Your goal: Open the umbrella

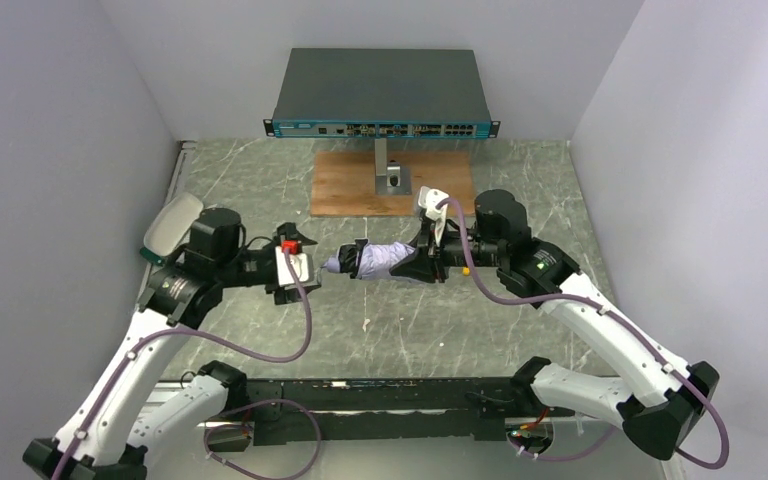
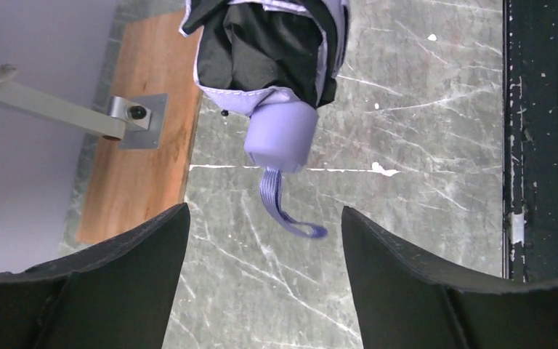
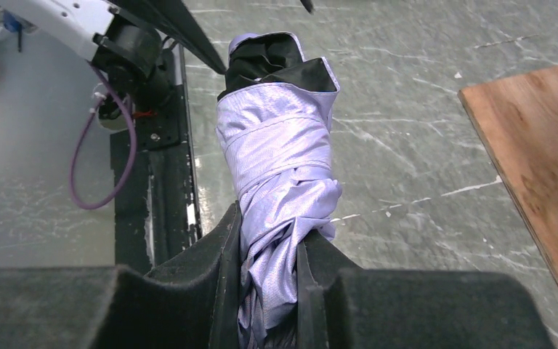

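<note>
Lavender-white umbrella (image 1: 385, 262) is folded shut and held off the desk (image 1: 520, 180), lying level over the desk's middle between the two arms. Its handle (image 2: 280, 134) points at the left arm, canopy end toward the right arm. Black lining shows at the fabric's edge around the handle, and the strap loop (image 2: 285, 212) hangs free below it.

Right gripper (image 3: 270, 225) is narrow, fingers clamped on the bunched canopy fabric, which squeezes up between the two pads.

Left gripper (image 2: 265, 211) is spread wide and holds nothing. Its fingers sit just short of the handle, one on each side of the line to it, touching neither handle nor strap. From the top camera a small gap shows between the left gripper (image 1: 305, 268) and the handle tip.

Wooden board (image 1: 360, 185) lies toward the far edge of the desk with a metal post (image 1: 381, 160) bolted on. Dark rack unit (image 1: 380, 95) sits on that post. Pale oval case (image 1: 172, 225) sits by the left edge, partly behind the left arm.
</note>
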Robot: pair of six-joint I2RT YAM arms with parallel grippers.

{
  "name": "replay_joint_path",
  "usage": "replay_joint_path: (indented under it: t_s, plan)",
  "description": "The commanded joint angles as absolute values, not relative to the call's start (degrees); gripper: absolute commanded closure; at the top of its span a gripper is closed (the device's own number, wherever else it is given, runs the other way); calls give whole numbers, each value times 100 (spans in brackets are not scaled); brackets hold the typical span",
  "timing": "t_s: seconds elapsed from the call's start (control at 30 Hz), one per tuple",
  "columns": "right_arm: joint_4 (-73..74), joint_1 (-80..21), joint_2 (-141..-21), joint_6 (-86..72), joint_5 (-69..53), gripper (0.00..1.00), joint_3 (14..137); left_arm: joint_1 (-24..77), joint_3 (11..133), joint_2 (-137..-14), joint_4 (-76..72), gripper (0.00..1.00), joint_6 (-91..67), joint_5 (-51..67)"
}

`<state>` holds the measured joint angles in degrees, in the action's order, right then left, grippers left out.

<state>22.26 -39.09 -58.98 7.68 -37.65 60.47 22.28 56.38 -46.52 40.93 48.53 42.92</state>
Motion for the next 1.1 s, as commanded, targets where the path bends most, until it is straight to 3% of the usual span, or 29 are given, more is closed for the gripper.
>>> replay_joint_path:
  t_s: [0.0, 0.17, 0.3, 0.6, 0.63, 0.67, 0.7, 0.73, 0.77, 0.9, 1.07]
  plan:
    - [1927, -3908, -5744, 709, -4175, 100, 6511, 2528, 5487, -4936, 3538, 28, 4473, 3901]
    - [2149, -3900, -5719, 930, -4116, 100, 6683, 2581, 5455, -5094, 3333, 58, 4226, 3988]
    - [2355, -3841, -5624, 1034, -3997, 100, 6642, 2558, 5501, -5148, 3717, 99, 4373, 3687]
    - [3058, -3508, -5202, 1562, -3724, 100, 6354, 647, 5120, -4518, 4827, 100, 6134, 3958]
    - [3034, -3500, -5180, 1542, -3732, 100, 6301, 627, 5149, -4544, 4916, 95, 6239, 3963]
    - [3017, -3507, -5211, 1492, -3727, 100, 6279, 624, 5276, -4581, 4989, 74, 6276, 4014]
    - [3014, -3509, -5271, 1434, -3720, 100, 6287, 631, 5413, -4632, 5076, 38, 6259, 4138]
    - [3041, -3506, -5365, 1380, -3711, 100, 6317, 655, 5570, -4677, 5084, 10, 6124, 4235]
    - [3073, -3506, -5503, 1339, -3707, 100, 6359, 708, 5724, -4722, 5048, 2, 5974, 4300]
    - [3201, -3507, -5824, 1219, -3498, 100, 6498, 1607, 6381, -5102, 5234, 1, 5604, 3841]
    - [3297, -3511, -6046, 1245, -3538, 100, 6650, 3054, 6898, -5773, 5404, 16, 5269, 2856]
